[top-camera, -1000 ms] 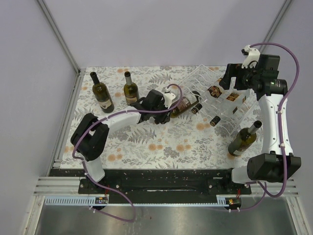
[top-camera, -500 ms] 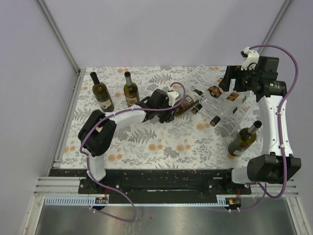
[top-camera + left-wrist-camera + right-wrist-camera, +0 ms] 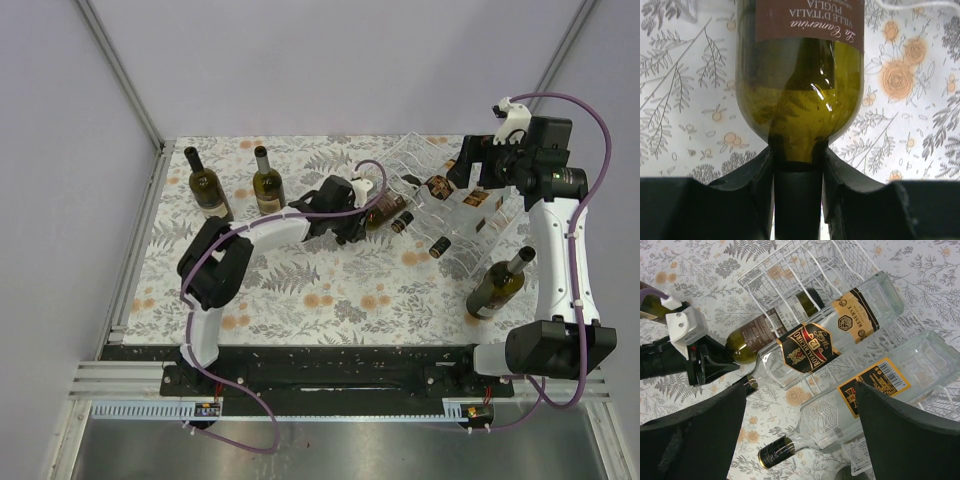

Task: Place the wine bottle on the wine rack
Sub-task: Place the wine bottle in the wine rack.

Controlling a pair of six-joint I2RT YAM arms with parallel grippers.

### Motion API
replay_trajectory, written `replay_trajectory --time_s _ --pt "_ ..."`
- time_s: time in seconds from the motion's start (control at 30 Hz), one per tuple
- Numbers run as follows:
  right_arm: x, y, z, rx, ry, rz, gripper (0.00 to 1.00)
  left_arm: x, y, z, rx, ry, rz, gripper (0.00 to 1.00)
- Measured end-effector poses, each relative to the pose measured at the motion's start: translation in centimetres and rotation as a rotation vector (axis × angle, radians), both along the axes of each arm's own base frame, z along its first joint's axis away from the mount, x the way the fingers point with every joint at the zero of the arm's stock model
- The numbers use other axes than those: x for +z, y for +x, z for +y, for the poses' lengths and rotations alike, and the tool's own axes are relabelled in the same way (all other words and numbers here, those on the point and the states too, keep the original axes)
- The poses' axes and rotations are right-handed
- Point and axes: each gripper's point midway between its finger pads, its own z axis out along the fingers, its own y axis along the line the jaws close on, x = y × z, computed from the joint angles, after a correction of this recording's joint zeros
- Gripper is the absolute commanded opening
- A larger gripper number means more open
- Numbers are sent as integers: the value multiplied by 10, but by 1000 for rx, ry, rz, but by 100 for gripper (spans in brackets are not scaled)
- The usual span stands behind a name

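Observation:
The wine bottle (image 3: 384, 207) is green with a brown label and lies on its side, its base end inside the white wire wine rack (image 3: 418, 156). My left gripper (image 3: 356, 213) is shut on its neck. In the left wrist view the fingers (image 3: 756, 175) clamp the dark neck just below the shoulder of the bottle (image 3: 800, 100). My right gripper (image 3: 466, 166) hovers open and empty above the rack's far side. The right wrist view shows the bottle (image 3: 751, 339) entering the rack (image 3: 790, 267) beside my open right gripper (image 3: 800, 387).
Two clear square bottles (image 3: 830, 335) (image 3: 875, 390) lie in the rack's cradles, necks toward the near left. Two green bottles (image 3: 209, 190) (image 3: 267, 183) stand at the far left of the floral table. Another green bottle (image 3: 497, 286) stands near the right arm.
My left arm has carried the wine bottle to the right and a little farther back, bringing its base end into the rack. The right gripper has hardly moved.

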Motion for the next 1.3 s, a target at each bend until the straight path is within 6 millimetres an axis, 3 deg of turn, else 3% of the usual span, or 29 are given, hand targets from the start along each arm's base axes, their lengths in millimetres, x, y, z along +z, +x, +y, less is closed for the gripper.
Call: replay_trajectory --time_s 0.37,0.8,1.0,1.07,1.3 --pt "-4 -1 3 14 11 11 98 -4 17 -21 32 -42 28 0" --pt "-11 -4 6 28 22 22 98 -9 36 -44 42 -88 39 40" --pt "-12 -7 6 29 20 22 98 -1 41 -48 40 -98 26 63" --pt "-13 -7 6 31 22 24 98 3 44 -51 39 -105 14 75" --pt "-13 -9 7 35 24 24 98 15 55 -58 37 -122 -17 79"
